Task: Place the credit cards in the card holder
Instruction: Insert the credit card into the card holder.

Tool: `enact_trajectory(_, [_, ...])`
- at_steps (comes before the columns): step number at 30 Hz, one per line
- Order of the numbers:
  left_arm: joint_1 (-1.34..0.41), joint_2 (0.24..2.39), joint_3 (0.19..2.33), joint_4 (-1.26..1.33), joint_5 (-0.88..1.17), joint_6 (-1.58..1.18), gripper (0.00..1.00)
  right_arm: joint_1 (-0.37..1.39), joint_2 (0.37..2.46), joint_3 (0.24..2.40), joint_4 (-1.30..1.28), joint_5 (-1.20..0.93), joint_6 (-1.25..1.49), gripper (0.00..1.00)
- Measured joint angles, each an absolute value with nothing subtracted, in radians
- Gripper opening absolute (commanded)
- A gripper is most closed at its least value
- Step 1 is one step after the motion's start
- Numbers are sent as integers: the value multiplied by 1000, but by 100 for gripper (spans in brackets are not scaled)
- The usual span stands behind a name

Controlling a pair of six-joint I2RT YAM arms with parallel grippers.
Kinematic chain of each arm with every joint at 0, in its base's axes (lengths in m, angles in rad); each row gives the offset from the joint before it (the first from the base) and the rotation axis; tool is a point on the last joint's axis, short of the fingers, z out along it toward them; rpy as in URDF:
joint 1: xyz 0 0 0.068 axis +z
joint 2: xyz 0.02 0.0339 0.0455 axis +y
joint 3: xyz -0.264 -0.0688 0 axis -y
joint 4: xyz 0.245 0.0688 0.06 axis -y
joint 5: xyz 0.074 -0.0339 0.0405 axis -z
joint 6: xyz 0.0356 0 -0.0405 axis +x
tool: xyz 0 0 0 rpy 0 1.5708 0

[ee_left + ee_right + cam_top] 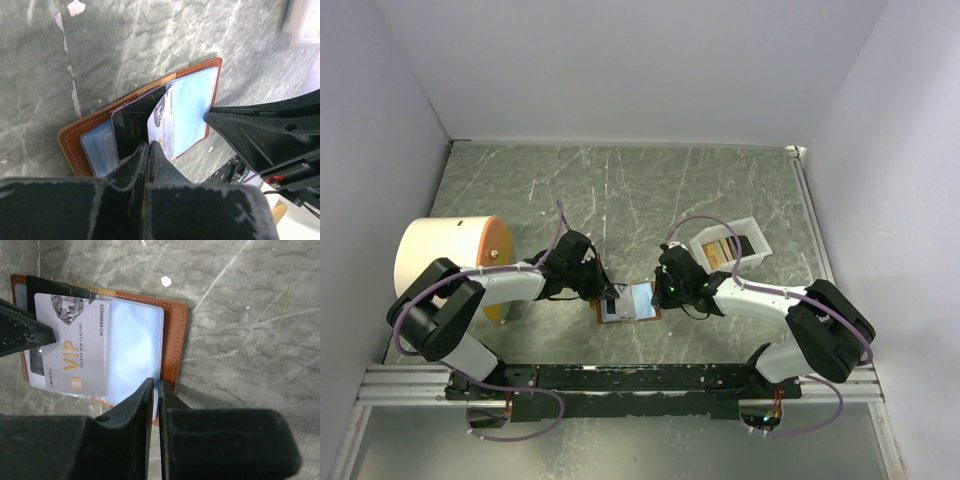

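The card holder point(629, 302) is laid open on the table point(620, 190) near its front edge, flanked by the left gripper point(610, 295) and the right gripper point(658, 292). Two credit cards point(70, 350) are lodged inside it (one overlapping the other), and a tray point(700, 242) is set behind it, to the right.

Overhead, wrist close-ups; shared card holder point(638, 300)
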State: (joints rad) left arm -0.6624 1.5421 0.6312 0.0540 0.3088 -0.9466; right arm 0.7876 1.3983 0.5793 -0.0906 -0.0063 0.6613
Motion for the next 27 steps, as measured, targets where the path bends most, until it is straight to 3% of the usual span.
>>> enact_trajectory(18, [-662,1560,590,177,321,-962,7,788,1386,553,-59,-4,710,10])
enact_trajectory(27, [-662,1560,592,162,321,-957,33,788,1348,553,-86,-2,729,18])
